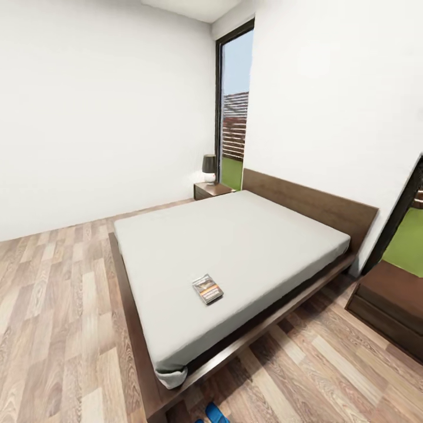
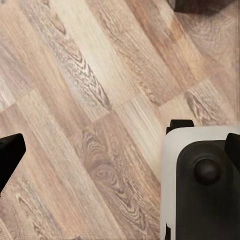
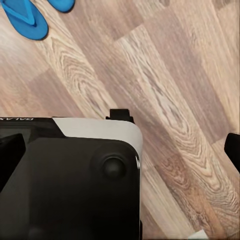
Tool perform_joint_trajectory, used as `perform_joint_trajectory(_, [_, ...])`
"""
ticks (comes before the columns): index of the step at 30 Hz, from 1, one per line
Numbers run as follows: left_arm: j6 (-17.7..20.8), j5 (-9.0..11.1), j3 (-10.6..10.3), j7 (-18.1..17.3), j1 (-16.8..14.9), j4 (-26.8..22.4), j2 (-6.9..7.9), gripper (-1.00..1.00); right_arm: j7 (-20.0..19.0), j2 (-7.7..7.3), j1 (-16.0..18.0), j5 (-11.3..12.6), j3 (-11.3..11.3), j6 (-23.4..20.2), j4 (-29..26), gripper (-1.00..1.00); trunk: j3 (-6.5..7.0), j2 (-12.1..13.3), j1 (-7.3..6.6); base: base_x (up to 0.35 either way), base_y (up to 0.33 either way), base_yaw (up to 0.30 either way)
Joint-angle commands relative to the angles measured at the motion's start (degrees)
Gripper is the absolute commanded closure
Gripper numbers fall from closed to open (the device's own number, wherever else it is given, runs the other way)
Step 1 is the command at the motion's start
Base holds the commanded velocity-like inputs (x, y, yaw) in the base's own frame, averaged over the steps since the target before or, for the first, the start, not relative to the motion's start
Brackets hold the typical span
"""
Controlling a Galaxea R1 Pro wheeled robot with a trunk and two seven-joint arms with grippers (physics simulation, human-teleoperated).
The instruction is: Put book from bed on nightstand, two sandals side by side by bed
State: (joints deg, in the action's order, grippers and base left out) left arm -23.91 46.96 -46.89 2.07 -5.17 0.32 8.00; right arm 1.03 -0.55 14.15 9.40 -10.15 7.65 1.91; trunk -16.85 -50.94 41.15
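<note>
In the head view the book (image 1: 207,289) lies flat on the pale mattress of the bed (image 1: 235,247), near its foot end. A nightstand (image 1: 211,190) stands at the bed's far corner by the headboard. The blue tips of the sandals (image 1: 214,414) peek in at the lower edge, on the floor off the bed's near corner. In the right wrist view both sandals (image 3: 25,17) lie close together on the planks. My left gripper (image 2: 120,150) and right gripper (image 3: 120,147) both hang open over the floor, holding nothing.
A dark lamp (image 1: 209,167) sits on the far nightstand, beside a tall window (image 1: 235,111). Another dark wood cabinet (image 1: 393,302) stands right of the bed. My own white and black base (image 2: 200,185) shows below both grippers. Wood floor runs left of the bed.
</note>
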Motion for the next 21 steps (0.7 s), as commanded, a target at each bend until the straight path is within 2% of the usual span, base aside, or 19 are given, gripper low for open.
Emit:
perform_joint_trajectory(1, [-0.2, 0.2, -0.5, 0.2, 0.0, 0.0, 0.0, -1.0, 0.0, 0.03, 0.1, 0.6, -0.5, 0.3, 0.2, -1.0, -0.07, -0.1, 0.01, 0.0, 0.0, -0.275])
perform_joint_trajectory(13, [-0.2, 0.2, -1.8, 0.2, 0.0, 0.0, -0.04, -1.0, 0.0, 0.02, 0.1, 0.5, -0.5, 0.3, 0.2, -1.0, -0.07, -0.1, 0.01, -0.006, 0.0, -0.275])
perform_joint_trajectory(21, [-0.2, 0.2, -2.0, 0.3, 0.0, 0.0, -0.01, -1.0, 0.0, -0.01, 0.1, 0.5, -0.5, 0.3, 0.2, -1.0, -0.07, -0.1, 0.01, -0.149, 0.0, -0.275])
